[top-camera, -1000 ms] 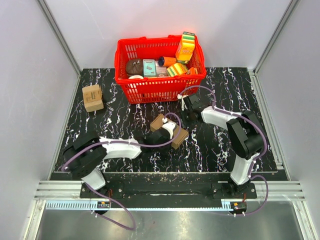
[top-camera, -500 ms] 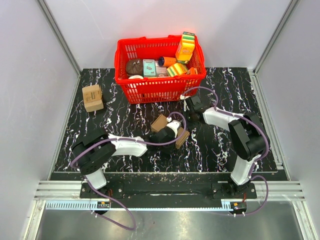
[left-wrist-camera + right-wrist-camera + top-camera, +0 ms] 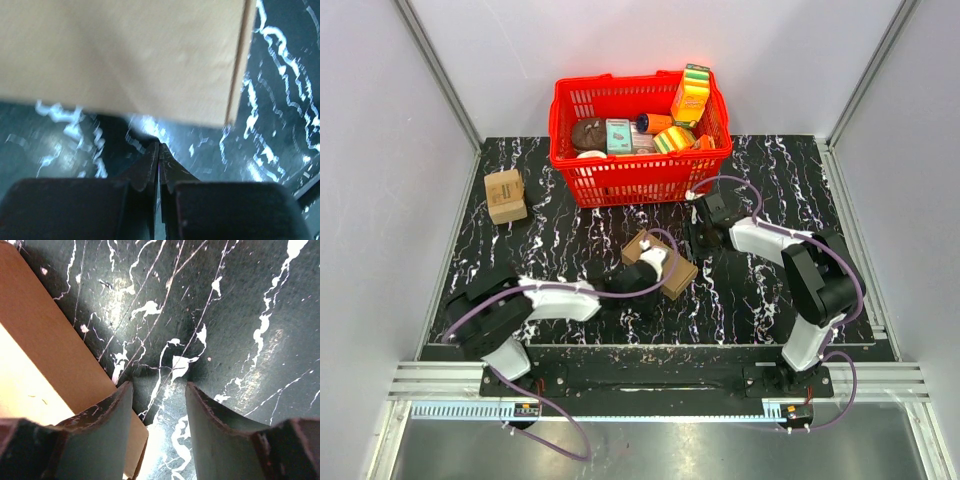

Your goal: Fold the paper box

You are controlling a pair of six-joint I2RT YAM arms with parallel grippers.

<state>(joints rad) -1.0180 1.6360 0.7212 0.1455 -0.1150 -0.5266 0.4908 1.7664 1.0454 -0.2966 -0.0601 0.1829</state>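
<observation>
Left claw [image 3: 159,148], pressed together, is right at the paper box's edge; right claw [image 3: 159,390] spread

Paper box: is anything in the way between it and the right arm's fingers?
Nothing visible is. In the right wrist view the paper box lies close beside one of the open right fingers, and only the black table shows in the gap. The left fingers, shut, point at the box's edge and block nothing.
</observation>
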